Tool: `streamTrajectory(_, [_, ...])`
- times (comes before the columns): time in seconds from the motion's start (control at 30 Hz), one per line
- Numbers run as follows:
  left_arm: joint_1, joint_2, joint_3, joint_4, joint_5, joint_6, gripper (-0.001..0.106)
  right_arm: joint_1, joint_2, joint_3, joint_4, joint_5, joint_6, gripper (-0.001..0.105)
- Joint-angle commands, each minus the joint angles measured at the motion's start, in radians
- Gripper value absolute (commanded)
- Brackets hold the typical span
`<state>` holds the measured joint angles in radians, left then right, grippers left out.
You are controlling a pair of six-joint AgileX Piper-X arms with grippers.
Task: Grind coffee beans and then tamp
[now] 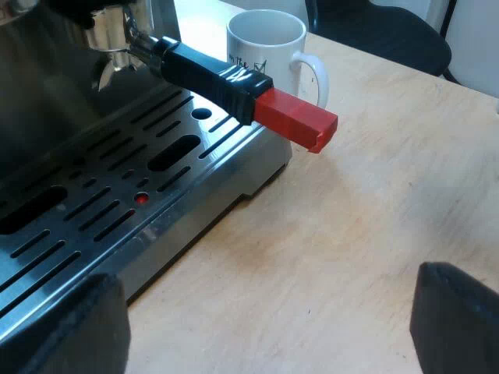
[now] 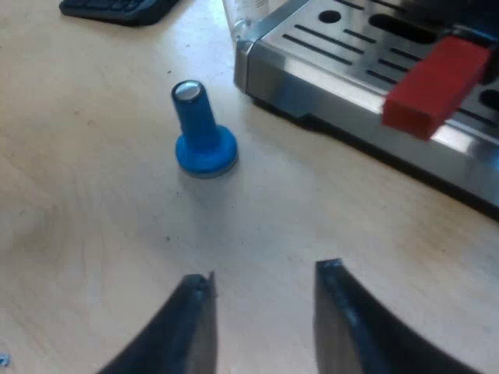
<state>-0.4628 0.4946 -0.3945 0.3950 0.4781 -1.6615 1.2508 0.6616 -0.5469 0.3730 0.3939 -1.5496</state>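
Observation:
The metal holder is locked into the espresso machine (image 1: 70, 47). Its dark handle (image 1: 207, 76) sticks out over the slotted drip tray (image 1: 117, 195) and ends in a red block (image 1: 296, 118). My left gripper (image 1: 269, 327) stands open above the wooden table, short of the red end, with nothing between its fingers. The blue tamper (image 2: 201, 132) stands upright on the table near the machine's corner. My right gripper (image 2: 263, 292) is open over the table a short way from the tamper, holding nothing. The red handle end (image 2: 433, 87) shows over the drip tray (image 2: 351, 70).
A white mug (image 1: 269, 56) stands on the table beside the machine, just beyond the handle. A clear measuring glass (image 2: 245, 15) stands at the machine's corner beyond the tamper. A dark keyboard (image 2: 117, 9) lies farther off. A dark chair (image 1: 382, 31) stands past the table's edge.

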Motion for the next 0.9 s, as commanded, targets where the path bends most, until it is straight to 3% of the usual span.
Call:
streamTrajectory(0.03, [-0.003,-0.002,-0.002,-0.012,0.013,0.005,0.077,0.013,0.044,-0.004,-0.067,0.015,0.028,0.02])
streamTrajectory(0.23, [-0.003,-0.002,-0.002,-0.012,0.013,0.005,0.077,0.012,0.135,-0.004,-0.158,0.042,0.067,0.0])
streamTrajectory(0.47, [-0.003,-0.002,-0.002,-0.012,0.013,0.005,0.077,0.012,0.203,-0.004,-0.245,0.061,0.067,0.0])
streamTrajectory(0.73, [-0.003,-0.002,-0.002,-0.012,0.013,0.005,0.077,0.012,0.245,-0.004,-0.301,0.219,0.135,0.0])
streamTrajectory(0.9, [-0.003,-0.002,-0.002,-0.012,0.013,0.005,0.077,0.01,0.29,-0.004,-0.333,0.239,0.137,0.0])
